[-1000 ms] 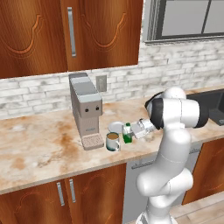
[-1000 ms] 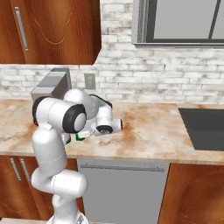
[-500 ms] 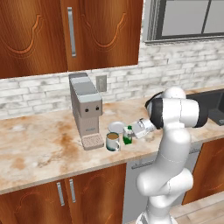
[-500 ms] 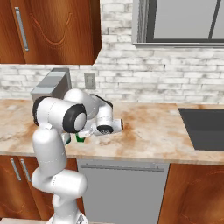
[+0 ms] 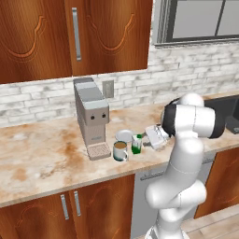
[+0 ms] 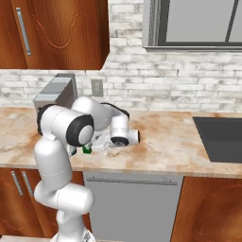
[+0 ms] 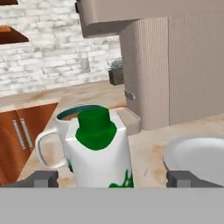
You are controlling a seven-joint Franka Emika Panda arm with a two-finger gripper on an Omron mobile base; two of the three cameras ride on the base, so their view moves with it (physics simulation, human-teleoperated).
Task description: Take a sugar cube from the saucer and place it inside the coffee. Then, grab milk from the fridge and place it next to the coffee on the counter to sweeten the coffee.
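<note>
My claw (image 7: 112,178) is released: in the hand view I see its two dark tips spread wide at the bottom, one to each side of the milk (image 7: 101,151), with clear space between each tip and the carton. The milk stands upright on the bench (image 5: 42,158), green cap up, and nothing is gripping it. In the left base view the claw (image 5: 148,140) sits low, just right of the milk (image 5: 136,144), pointing toward it.

Directly behind the carton in the hand view is the coffee (image 7: 59,135), its handle turned left and brown liquid just visible at the rim. From the left base camera I read the coffee (image 5: 120,151) as just beside the milk, on the carton's left; whether they touch I cannot tell. The saucer (image 5: 124,135) lies on the bench behind the two, near both. In the hand view its white rim (image 7: 199,155) shows at lower right.

Left of the mug stands the grey coffee machine (image 5: 91,116), its drip tray next to the coffee. Brick wall (image 5: 42,95) runs behind, with wood cabinets (image 5: 93,32) above.
</note>
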